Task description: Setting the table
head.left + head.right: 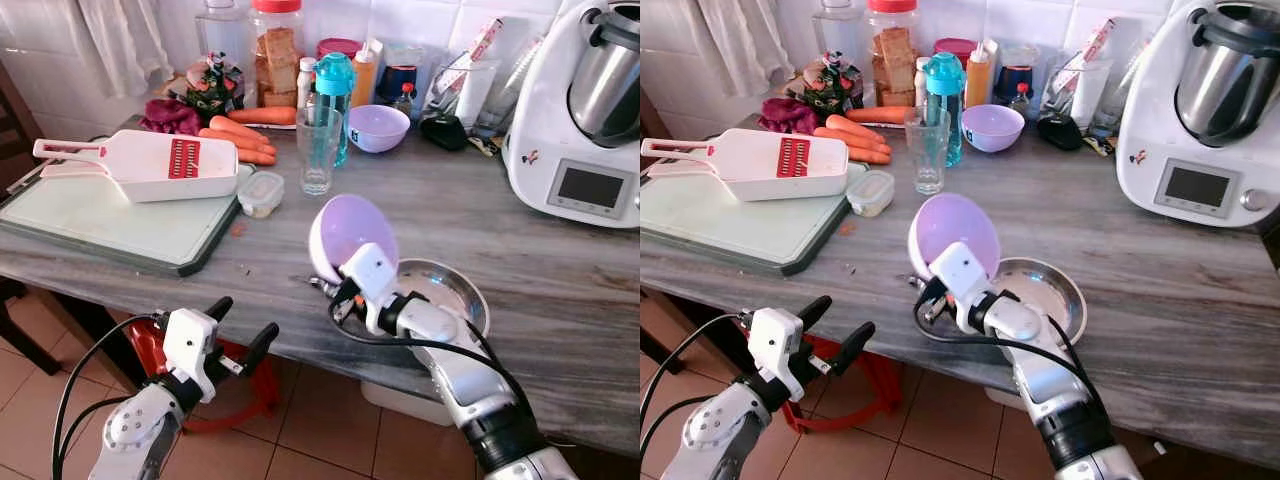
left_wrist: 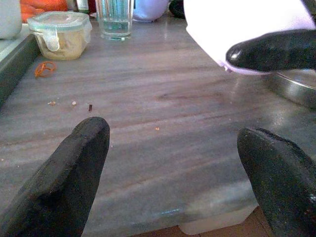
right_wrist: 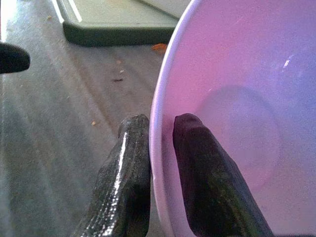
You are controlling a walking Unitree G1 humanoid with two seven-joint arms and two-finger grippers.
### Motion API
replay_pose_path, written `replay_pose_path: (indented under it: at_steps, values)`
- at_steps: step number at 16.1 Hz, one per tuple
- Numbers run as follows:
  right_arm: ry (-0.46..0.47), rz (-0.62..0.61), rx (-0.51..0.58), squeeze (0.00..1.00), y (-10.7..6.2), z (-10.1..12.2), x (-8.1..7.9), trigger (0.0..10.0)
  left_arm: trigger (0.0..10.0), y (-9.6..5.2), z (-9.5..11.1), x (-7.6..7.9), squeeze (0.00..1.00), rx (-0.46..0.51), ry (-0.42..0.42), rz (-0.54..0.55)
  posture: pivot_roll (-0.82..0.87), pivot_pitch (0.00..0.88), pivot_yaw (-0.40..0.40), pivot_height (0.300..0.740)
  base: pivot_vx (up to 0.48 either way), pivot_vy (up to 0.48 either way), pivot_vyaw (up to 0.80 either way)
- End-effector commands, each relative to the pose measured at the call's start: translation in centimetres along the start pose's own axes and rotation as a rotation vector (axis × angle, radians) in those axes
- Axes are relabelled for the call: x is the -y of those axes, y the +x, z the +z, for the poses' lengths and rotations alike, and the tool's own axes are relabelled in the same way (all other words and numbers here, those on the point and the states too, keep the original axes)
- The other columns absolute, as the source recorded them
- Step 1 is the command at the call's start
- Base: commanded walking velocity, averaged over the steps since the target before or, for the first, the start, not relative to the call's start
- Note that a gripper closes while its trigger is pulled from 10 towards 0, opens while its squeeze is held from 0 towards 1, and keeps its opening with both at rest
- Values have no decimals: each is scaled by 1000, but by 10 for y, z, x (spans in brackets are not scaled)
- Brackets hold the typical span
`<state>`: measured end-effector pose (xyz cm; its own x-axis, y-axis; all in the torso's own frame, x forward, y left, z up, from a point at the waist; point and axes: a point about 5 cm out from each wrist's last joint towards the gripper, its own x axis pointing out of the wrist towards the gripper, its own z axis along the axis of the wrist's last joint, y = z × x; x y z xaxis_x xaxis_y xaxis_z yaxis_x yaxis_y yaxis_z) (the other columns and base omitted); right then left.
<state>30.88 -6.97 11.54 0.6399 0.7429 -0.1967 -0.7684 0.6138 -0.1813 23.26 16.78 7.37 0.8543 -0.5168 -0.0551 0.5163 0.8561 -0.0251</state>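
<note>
My right gripper (image 1: 335, 285) is shut on the rim of a lilac plastic bowl (image 1: 350, 232), which it holds tilted on edge above the grey wooden counter (image 1: 520, 260). One finger (image 3: 207, 182) sits inside the lilac bowl (image 3: 237, 113), the other finger (image 3: 126, 177) outside. A shallow steel dish (image 1: 450, 290) lies on the counter to the right of the held bowl. My left gripper (image 1: 245, 330) is open, low in front of the counter's edge, with nothing between its fingers (image 2: 64, 182). A second lilac bowl (image 1: 378, 127) stands at the back.
A green cutting board (image 1: 100, 220) with a white slicer (image 1: 160, 163) lies at the left. A small lidded tub (image 1: 261, 193), a glass (image 1: 319, 150), a teal bottle (image 1: 334, 95), carrots (image 1: 240, 135) and jars crowd the back. A white kitchen machine (image 1: 585, 110) stands at the right.
</note>
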Motion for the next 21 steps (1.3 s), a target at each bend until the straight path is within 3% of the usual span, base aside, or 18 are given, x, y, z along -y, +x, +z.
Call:
replay_pose_path:
  at_steps: [1, 9, 10, 11, 12, 21]
  values:
    - [-10, 22, -10, 0, 3, 0, 0, 10000, 10000, -1, 1, 2, 0, -6, 8, -16, 33, 54, -31, 740, 0, 0, 0]
    - [-25, 34, -57, 0, 11, -8, 10, 10000, 10000, 1, 2, 9, 0, 11, -21, -74, 31, 55, -37, 740, 0, 0, 0]
    - [-22, 36, -59, 655, 12, -9, 11, 10000, 10000, 1, 2, 9, 0, 10, -21, -75, 33, 55, -39, 740, 0, 0, 0]
    - [-25, 34, -61, 686, 12, -10, 11, 10000, 10000, 2, 1, 9, 0, 10, -22, -75, 32, 54, -39, 740, 0, 0, 0]
    - [-22, 38, -65, 1000, 13, -11, 11, 10000, 10000, 2, 0, 8, 0, 8, -24, -73, 33, 52, -38, 740, 0, 0, 0]
    - [-54, 21, -28, 1000, 15, 0, 17, 10000, 10000, 3, -4, 8, 0, -3, -18, -73, 32, 49, -34, 740, 0, 0, 0]
